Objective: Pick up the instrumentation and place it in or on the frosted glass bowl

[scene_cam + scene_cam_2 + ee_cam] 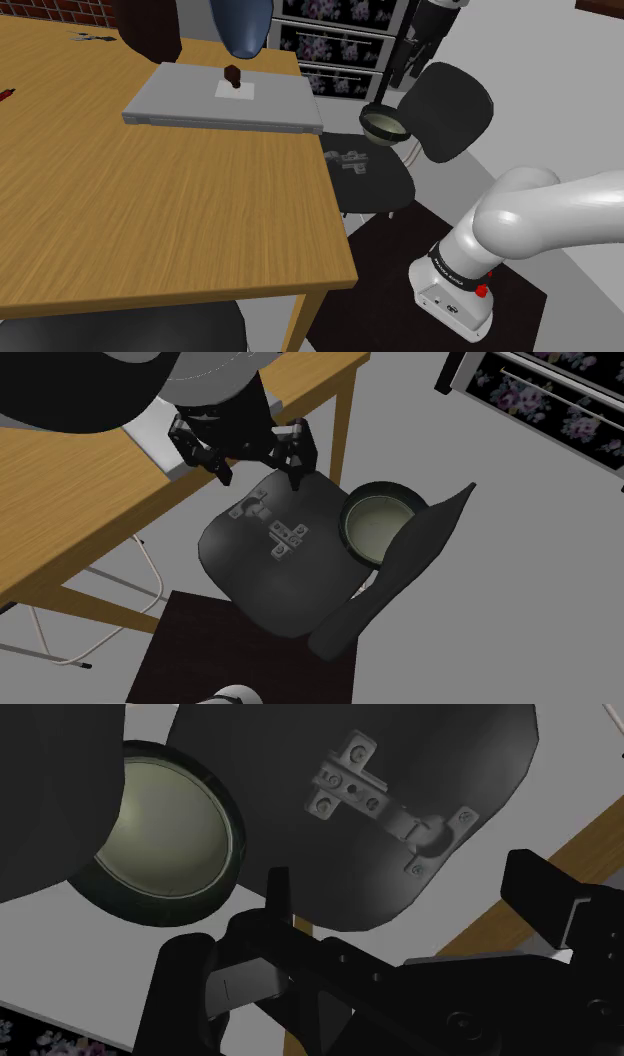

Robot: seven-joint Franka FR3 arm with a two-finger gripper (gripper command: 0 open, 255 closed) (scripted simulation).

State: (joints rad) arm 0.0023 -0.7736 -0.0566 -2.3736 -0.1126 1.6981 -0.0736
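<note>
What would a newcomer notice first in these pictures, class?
The black chair seat beside the wooden table draws the eye, a grey metal hinge-like fitting lying on it. By the backrest is a dark-rimmed bowl with a pale greenish inside, and the open black gripper hangs above the seat.

We see a table [150,210] of warm wood grain with a smooth, satin face. The chair seat [250,582] looks matt black. The instrumentation [283,538] looks like dull grey metal. The bowl [378,527] has a dark rim and a smooth, pale, faintly glossy inside.
</note>
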